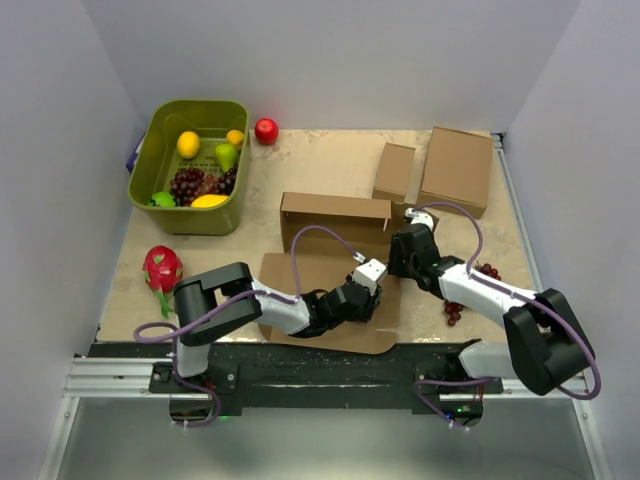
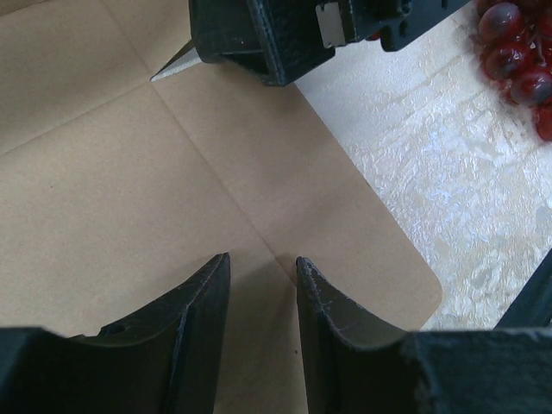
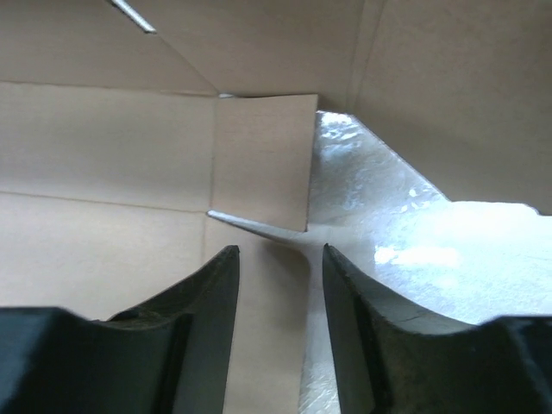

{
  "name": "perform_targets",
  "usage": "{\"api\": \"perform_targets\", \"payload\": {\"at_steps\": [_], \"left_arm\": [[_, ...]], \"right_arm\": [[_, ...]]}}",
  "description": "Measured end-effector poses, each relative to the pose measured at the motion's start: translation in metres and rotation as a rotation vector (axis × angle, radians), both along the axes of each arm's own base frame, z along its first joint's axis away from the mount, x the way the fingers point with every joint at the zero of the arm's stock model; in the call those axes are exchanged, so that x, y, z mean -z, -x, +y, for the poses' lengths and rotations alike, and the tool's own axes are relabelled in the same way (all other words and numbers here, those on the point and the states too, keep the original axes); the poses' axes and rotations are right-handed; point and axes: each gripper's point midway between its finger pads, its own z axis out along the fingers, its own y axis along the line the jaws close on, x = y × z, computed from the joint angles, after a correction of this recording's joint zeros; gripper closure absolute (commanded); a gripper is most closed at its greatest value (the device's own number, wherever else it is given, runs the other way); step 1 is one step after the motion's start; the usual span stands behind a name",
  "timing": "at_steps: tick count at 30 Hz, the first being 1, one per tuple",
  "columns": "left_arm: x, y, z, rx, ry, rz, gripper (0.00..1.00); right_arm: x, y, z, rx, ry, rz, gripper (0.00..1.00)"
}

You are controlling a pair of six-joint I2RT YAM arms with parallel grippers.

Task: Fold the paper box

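The paper box lies as a brown cardboard sheet in the middle of the table, its back wall standing upright. My left gripper is open and empty, low over the sheet's right side; in the left wrist view its tips sit above a crease beside a rounded flap. My right gripper is open and empty at the box's right end. In the right wrist view it straddles the sheet's edge below a small upright side flap.
A green basket with fruit stands at the back left, with a red apple beside it. A dragon fruit lies at the left. A small narrow box and a medium flat box sit at the back right. Grapes lie under the right arm.
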Motion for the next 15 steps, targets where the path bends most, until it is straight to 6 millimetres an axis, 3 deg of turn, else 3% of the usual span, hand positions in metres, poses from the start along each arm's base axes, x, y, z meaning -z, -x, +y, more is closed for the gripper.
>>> {"api": "perform_targets", "payload": {"at_steps": [4, 15], "left_arm": [[0.0, 0.0, 0.0, 0.0, 0.0, 0.0, 0.59], [0.0, 0.0, 0.001, -0.003, -0.001, -0.001, 0.61]], "right_arm": [[-0.001, -0.004, -0.003, 0.025, 0.005, -0.013, 0.46], [-0.012, -0.036, -0.001, 0.063, -0.058, -0.108, 0.46]]}}
